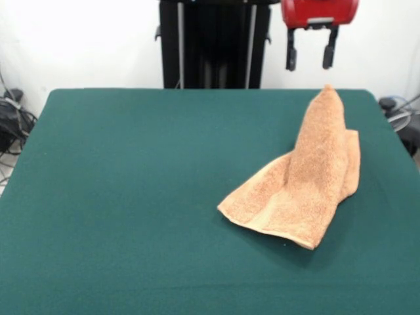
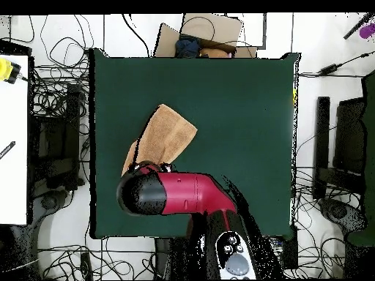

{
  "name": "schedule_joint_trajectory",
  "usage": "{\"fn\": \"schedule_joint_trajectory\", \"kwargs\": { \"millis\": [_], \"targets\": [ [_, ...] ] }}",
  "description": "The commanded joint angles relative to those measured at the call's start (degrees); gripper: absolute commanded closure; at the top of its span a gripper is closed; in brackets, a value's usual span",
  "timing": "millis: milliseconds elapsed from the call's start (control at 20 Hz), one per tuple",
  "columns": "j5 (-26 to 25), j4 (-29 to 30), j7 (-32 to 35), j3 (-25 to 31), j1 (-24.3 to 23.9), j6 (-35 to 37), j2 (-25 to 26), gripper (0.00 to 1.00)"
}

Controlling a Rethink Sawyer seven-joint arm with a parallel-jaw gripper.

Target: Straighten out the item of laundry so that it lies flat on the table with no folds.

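A dark green table [image 1: 131,197] is seen before a white wall, with cables on the floor around it. The pincer [image 1: 311,51] hangs open and empty above the table, well in from its far edge. Just below it, the orange-tan towel [image 1: 305,177] is found folded, its long axis running diagonally toward the table's middle. No writing can be read.

My gripper [image 1: 310,49] is red with black fingers [image 1: 290,51] — the towel [image 1: 308,180] plain orange-tan, the table [image 1: 131,197] dark green.
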Motion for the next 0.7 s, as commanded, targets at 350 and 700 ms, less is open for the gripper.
{"fn": "schedule_joint_trajectory", "kwargs": {
  "millis": [350, 700],
  "targets": [
    [-1.13, -28.07, 3.01, 2.63, 2.97, 19.12, 9.46, 0.00],
    [0.09, -33.71, 2.33, 4.03, 2.42, 23.13, 11.88, 0.00]
  ]
}}
